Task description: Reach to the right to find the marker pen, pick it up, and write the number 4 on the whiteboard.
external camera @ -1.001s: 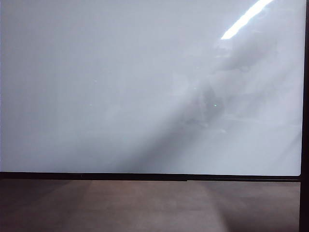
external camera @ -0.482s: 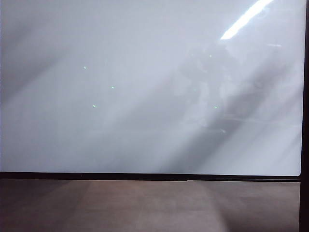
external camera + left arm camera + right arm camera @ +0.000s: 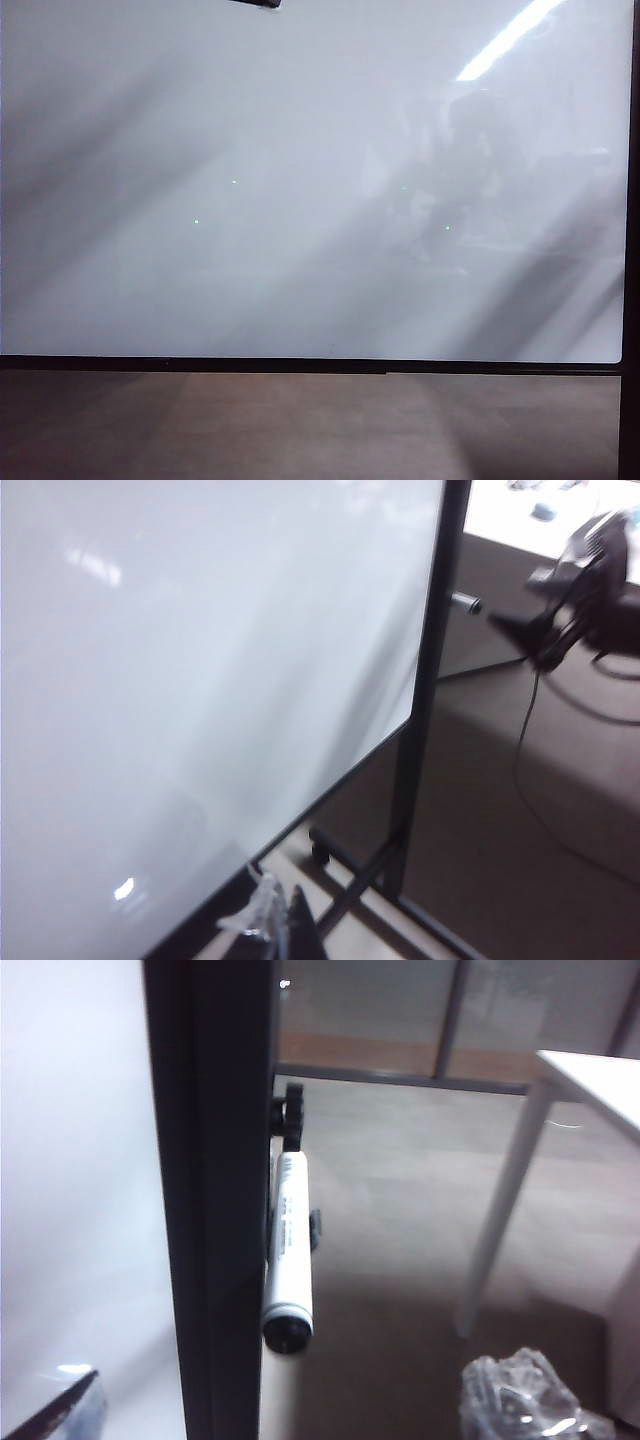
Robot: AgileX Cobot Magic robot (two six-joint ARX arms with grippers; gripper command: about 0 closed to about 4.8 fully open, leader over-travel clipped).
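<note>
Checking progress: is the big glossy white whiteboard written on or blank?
Blank: the glossy white whiteboard shows only grey reflections, lamp glare and green specks, no ink strokes.

The whiteboard is running past the top and left edges of the exterior view, so its full extent is not showing, and its glossy face is carrying only blurred grey reflections. A dark sliver is poking in at the top edge there, too cropped to identify. In the left wrist view, the left claw is being cut off by the picture's edge, only pale, blurred finger parts showing, so its opening is unreadable. In the right wrist view, the marker pen is lying against the board's dark frame, its barrel in full view; the right claw is showing only as a cropped dark wedge and a plastic-wrapped fingertip.
</note>
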